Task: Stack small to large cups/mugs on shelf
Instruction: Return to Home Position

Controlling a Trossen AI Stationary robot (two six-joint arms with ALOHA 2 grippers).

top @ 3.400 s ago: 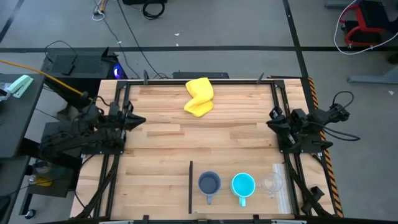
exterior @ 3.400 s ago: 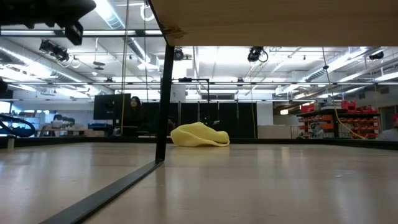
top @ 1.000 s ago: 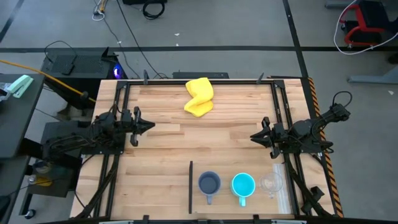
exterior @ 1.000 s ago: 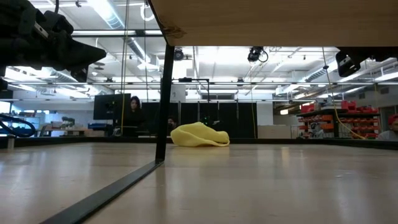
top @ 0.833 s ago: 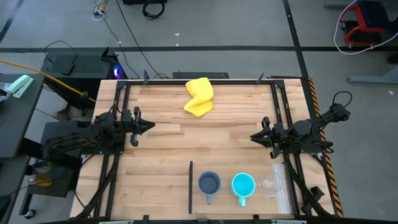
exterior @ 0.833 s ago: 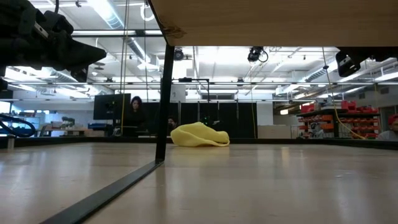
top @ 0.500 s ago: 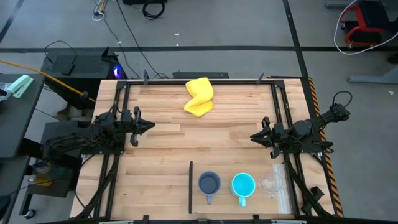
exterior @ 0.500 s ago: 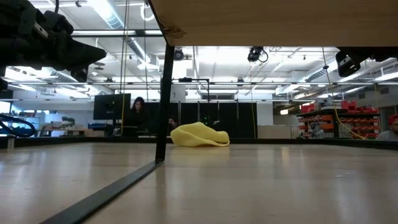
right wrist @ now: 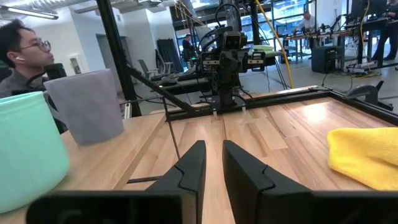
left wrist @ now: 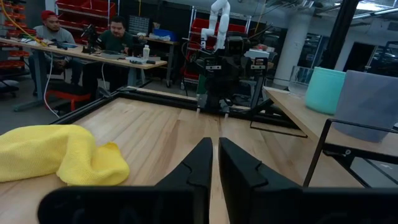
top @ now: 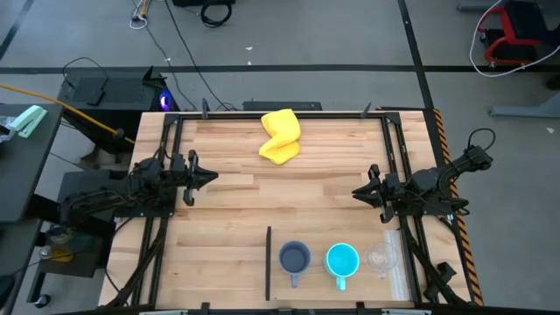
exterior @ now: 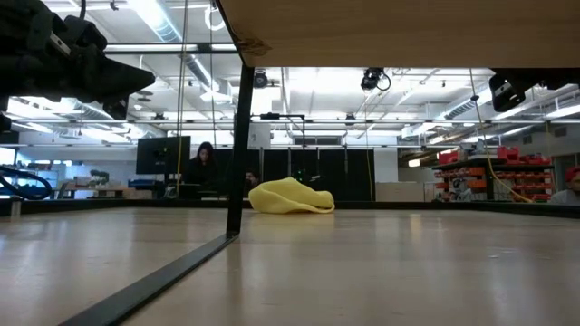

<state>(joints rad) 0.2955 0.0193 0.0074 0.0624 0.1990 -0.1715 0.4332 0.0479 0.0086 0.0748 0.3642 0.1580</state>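
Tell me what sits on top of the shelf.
On the shelf stand, in a row, a grey-blue mug, a turquoise mug and a clear cup. Its surface under each is hidden.

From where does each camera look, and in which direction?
High view: above the table, straight down; left arm and right arm show.
Low view: table-top height, level across; arm parts at top.
Left wrist view: on the left arm, facing the right arm; left end effector shows.
Right wrist view: mirrored, facing the left arm; right end effector shows.
All four share the yellow cloth.
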